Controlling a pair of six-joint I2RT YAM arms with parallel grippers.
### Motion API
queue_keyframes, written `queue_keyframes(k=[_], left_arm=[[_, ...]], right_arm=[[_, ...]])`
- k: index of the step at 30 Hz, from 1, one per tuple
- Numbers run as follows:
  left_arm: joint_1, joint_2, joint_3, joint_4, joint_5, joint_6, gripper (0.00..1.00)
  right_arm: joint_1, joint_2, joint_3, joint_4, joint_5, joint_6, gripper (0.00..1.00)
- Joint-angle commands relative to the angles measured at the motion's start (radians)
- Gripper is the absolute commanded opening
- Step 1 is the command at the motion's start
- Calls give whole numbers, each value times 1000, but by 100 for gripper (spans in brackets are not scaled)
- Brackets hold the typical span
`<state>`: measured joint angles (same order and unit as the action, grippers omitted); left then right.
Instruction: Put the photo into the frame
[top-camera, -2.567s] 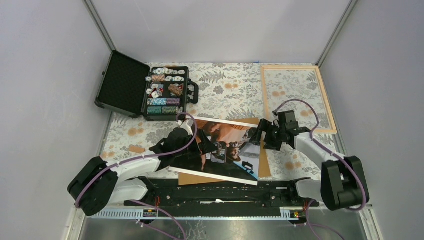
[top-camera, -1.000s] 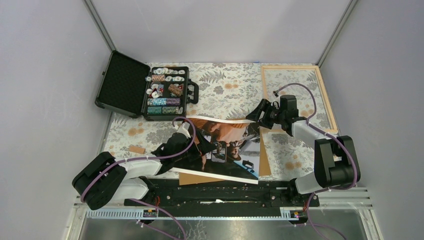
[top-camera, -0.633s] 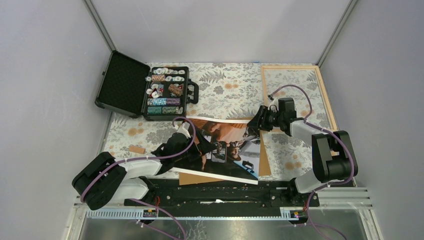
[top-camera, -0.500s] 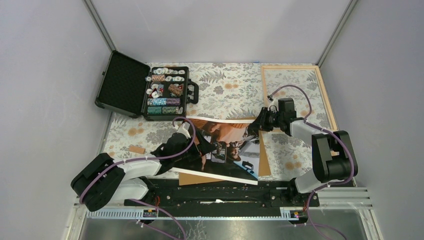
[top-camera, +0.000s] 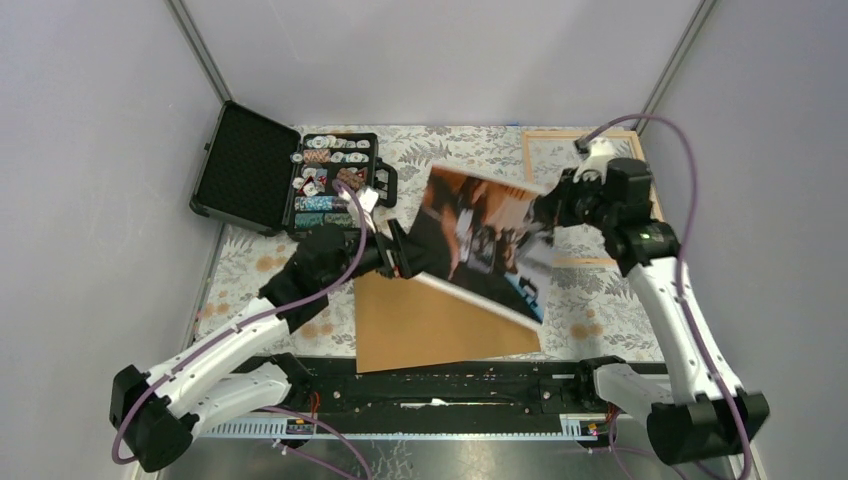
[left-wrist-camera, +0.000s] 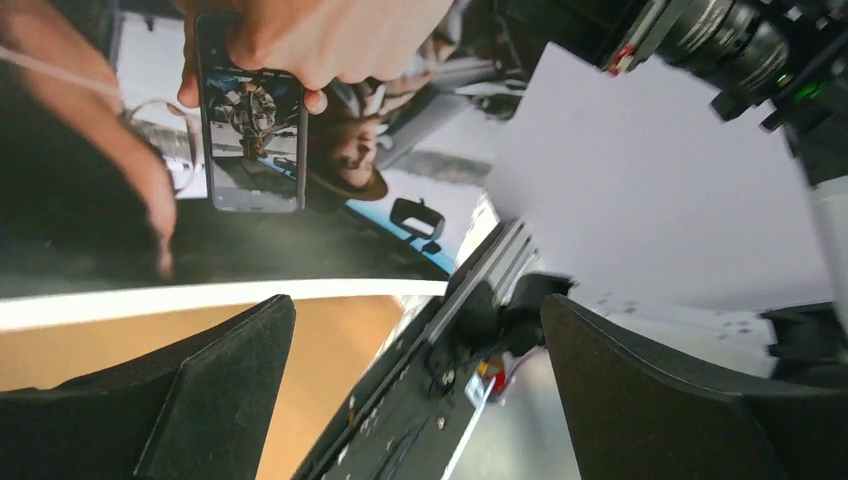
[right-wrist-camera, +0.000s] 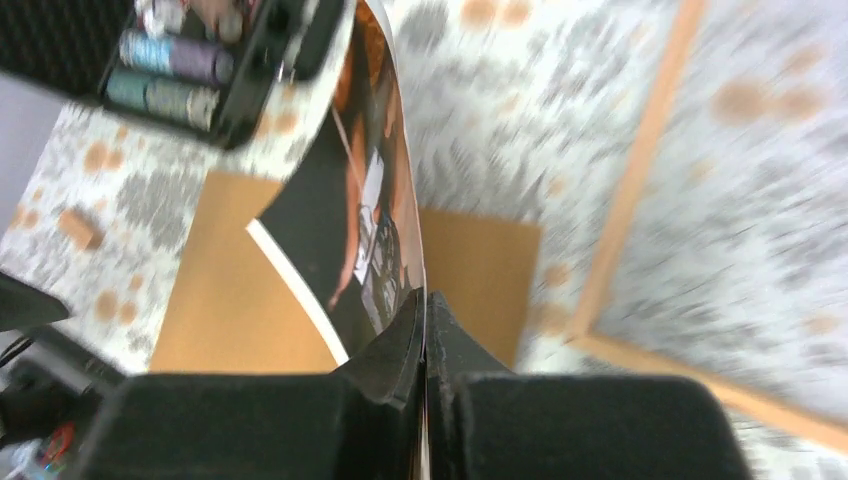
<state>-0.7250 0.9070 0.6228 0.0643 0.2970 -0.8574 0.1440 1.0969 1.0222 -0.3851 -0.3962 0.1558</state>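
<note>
Your right hand (top-camera: 548, 210) clamps the right edge of the photo (top-camera: 480, 235), holding it tilted, picture side up, above the brown backing board (top-camera: 430, 325) that lies near the middle of the surface (top-camera: 460, 150). Your left hand (top-camera: 400, 255) stands spread wide at the photo's left edge, gripping nothing. The frame (top-camera: 550, 132) lies flat in the far right corner, just beyond the right hand. The open chip case (top-camera: 300, 175) sits far left.

Overhead looks down; both wrist views close on photo (top-camera: 480, 235).
</note>
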Motion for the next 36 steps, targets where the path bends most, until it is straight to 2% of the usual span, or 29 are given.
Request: queue_keyframes(k=[1,4,6,10,13,15,18,22,25,31,36], left_arm=[[13,37,218,-136,21,197,99],[20,81,288,-165,10,245,99],[31,101,308,-164,19,254,99],[35,128,312,-147,21,275,99],[23,147,305,-139,-2,302,99],[13,152,296,-136,-33,323,99],[0,155,279,-136,-82,353,99],[-13,149,256,-140,-113,375,99],[-20,143,245,-146,-126,380,99],[-27,145,241,-150,-134,380,99],[-19,123,243,-161,-152,384,99]], right_arm=[[3,-86,226,-115,264,-280,0],[3,-55,394,-132,535,-452,0],[3,-3,518,-149,641,-566,0],[3,90,703,-134,712,-738,0],[3,145,730,-149,662,-884,0],[5,145,671,-164,546,-983,0],[7,86,469,-122,407,-1078,0],[25,-9,213,-31,352,-1077,0],[37,-81,59,-27,321,-1125,0],[58,-120,-105,-37,286,-1212,0],[61,-58,-136,-52,252,-1233,0]])
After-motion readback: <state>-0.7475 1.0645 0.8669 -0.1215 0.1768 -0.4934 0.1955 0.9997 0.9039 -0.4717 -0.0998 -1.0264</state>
